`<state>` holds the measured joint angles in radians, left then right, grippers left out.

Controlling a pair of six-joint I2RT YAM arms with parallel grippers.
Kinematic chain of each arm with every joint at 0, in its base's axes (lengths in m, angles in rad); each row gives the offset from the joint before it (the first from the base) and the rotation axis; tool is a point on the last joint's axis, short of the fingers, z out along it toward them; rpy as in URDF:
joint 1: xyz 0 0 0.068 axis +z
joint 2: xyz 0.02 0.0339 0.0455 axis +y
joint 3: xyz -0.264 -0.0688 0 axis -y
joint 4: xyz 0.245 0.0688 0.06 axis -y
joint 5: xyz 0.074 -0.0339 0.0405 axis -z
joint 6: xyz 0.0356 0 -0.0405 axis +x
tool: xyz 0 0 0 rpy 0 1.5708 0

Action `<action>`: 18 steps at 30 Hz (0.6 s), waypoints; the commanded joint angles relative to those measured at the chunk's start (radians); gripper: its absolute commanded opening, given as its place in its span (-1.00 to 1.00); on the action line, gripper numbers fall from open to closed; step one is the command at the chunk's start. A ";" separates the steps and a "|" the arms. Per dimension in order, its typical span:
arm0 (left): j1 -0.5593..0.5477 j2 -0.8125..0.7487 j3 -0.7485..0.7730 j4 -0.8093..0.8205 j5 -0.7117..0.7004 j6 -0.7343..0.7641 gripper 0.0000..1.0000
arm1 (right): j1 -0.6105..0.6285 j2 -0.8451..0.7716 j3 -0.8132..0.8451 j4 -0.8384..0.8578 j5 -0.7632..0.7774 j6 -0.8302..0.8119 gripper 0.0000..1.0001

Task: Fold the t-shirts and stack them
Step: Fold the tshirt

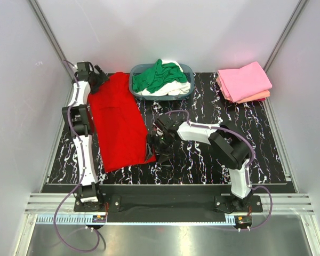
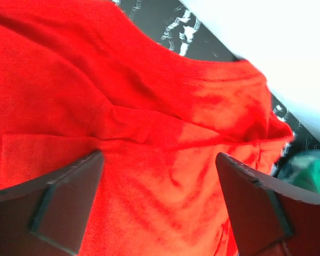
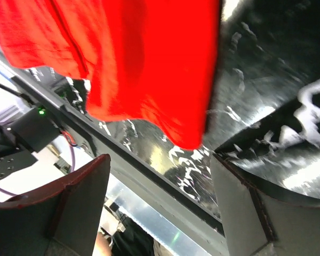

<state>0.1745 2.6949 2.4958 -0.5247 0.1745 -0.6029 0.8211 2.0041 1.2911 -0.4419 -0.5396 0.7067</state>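
A bright red t-shirt lies folded lengthwise on the left of the black mat; it fills the left wrist view and its near corner shows in the right wrist view. My left gripper is open over the shirt's far end, empty. My right gripper is open and empty at the shirt's near right corner, beside the cloth. Green and white shirts lie in the basket. A folded pink shirt lies on a salmon one at the far right.
The blue-grey plastic basket stands at the back centre of the marbled mat. White walls enclose left, back and right. The table's metal front rail runs along the near edge.
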 commanded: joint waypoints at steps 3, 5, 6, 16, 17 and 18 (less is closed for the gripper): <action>0.006 -0.283 -0.161 0.055 0.083 0.017 0.97 | -0.002 -0.070 0.062 -0.145 0.108 -0.084 0.69; 0.006 -0.426 -0.266 0.032 0.063 0.015 0.97 | 0.000 -0.085 0.086 -0.187 0.135 -0.101 0.70; 0.005 -0.473 -0.299 0.016 0.027 0.015 0.98 | 0.000 -0.093 0.089 -0.198 0.142 -0.113 0.70; 0.006 -1.134 -0.878 -0.239 -0.110 0.049 0.97 | -0.002 -0.208 0.059 -0.201 0.197 -0.093 0.71; 0.006 -1.183 -0.981 -0.286 -0.119 0.064 0.97 | 0.000 -0.228 0.035 -0.189 0.204 -0.093 0.71; 0.005 -1.272 -1.026 -0.317 -0.156 0.080 0.97 | 0.000 -0.237 0.021 -0.181 0.211 -0.084 0.72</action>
<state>0.1768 1.5314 1.6314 -0.6655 0.1104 -0.5762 0.8207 1.8366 1.3331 -0.6384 -0.3706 0.6151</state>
